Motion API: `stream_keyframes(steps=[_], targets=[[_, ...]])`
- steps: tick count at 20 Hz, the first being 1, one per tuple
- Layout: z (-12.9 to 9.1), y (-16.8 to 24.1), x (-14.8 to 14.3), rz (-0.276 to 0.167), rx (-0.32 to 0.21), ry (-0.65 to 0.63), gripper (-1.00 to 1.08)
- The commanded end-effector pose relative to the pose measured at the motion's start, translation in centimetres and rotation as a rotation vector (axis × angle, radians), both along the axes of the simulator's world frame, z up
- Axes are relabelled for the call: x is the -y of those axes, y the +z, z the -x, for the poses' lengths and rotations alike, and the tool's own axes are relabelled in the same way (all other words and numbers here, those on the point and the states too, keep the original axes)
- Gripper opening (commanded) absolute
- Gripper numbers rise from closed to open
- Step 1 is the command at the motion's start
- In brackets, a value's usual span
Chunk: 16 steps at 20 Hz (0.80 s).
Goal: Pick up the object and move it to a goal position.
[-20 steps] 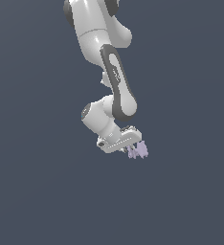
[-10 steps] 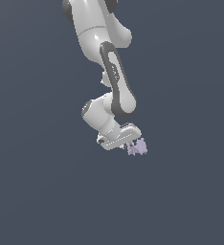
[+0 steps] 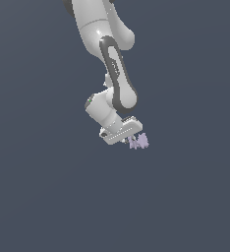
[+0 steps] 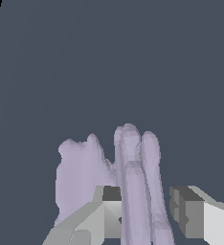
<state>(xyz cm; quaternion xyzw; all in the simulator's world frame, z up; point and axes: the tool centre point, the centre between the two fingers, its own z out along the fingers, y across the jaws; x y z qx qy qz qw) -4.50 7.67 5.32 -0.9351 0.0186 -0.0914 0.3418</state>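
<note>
1 white robot arm point(image 3: 104, 59), 2 fingers point(image 4: 106, 210) — 1 pale lilac obj point(image 3: 138, 142), nothing else countable

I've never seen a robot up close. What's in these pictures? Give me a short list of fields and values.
scene: simulated, plain grey-blue background
robot: one white arm reaching down
claw: fingers either side of the piece's ridges; grip not clear
object: small pale lilac ridged piece, at the claw's tip
object size: about that of the claw's fingers
goal spot: no marker visible

Ext cam far off, most of arm point(image 3: 109, 64), wrist cam close along fingers point(image 4: 104, 210), both share object point(image 3: 138, 141).
</note>
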Motion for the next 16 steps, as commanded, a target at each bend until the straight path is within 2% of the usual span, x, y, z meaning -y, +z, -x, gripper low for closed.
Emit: stream_keyframes(steps=[1,9,16], targets=[[1.7,0.0,0.1,0.001,0.0,0.0,-1.0],[5.4,0.2,0.4,-0.001,0.001,0.0,-1.0],[6.4,0.2,0.4,-0.003,0.002,-0.001,-1.0]])
